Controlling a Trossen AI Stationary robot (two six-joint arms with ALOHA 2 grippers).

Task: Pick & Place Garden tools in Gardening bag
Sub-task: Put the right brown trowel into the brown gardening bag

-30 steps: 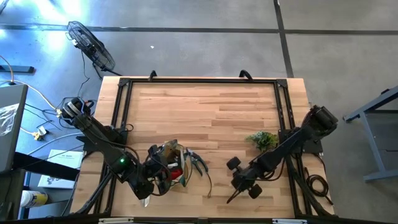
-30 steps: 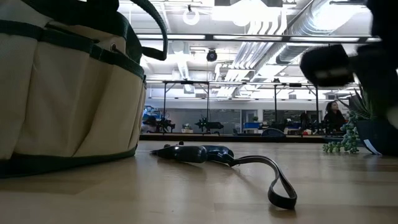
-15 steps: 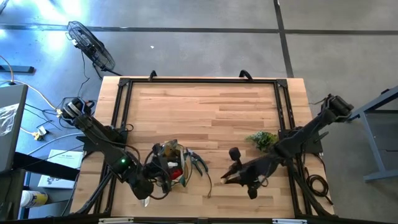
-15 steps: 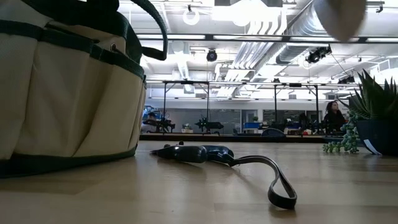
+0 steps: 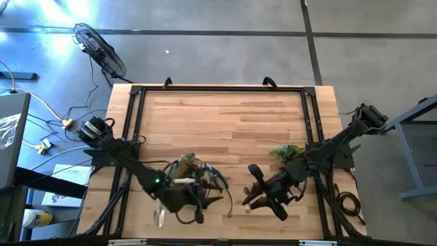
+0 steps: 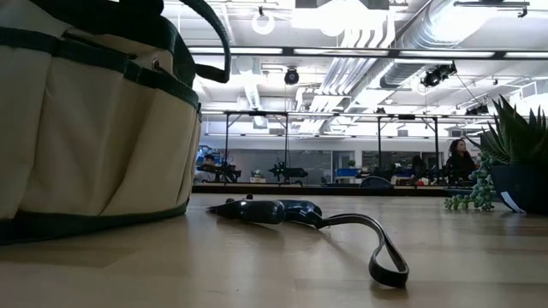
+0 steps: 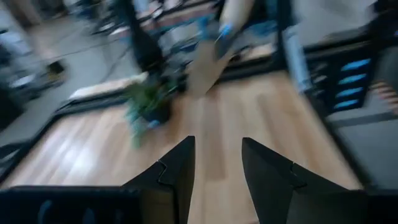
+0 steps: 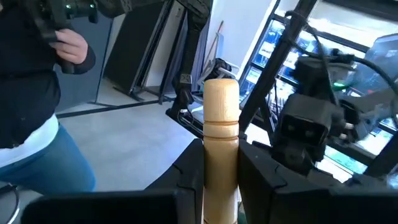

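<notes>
Two fingers (image 8: 186,180) of right gripper (image 8: 221,177) clamp wooden trowel handle (image 8: 221,134) between them | left gripper (image 7: 217,168) fingers apart, empty

One bag (image 6: 94,128), one pruner (image 6: 274,210) (strap looped), one wooden-handled tool (image 8: 221,143), one plant sprig (image 5: 287,152), two arms, one table (image 5: 225,116).

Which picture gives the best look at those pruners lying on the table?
The low view: the pruners lie side-on on the table beside the bag, with the strap loop plain. The high view shows them only as a small dark shape by the bag, partly crowded by the left arm. Neither wrist view shows them.
</notes>
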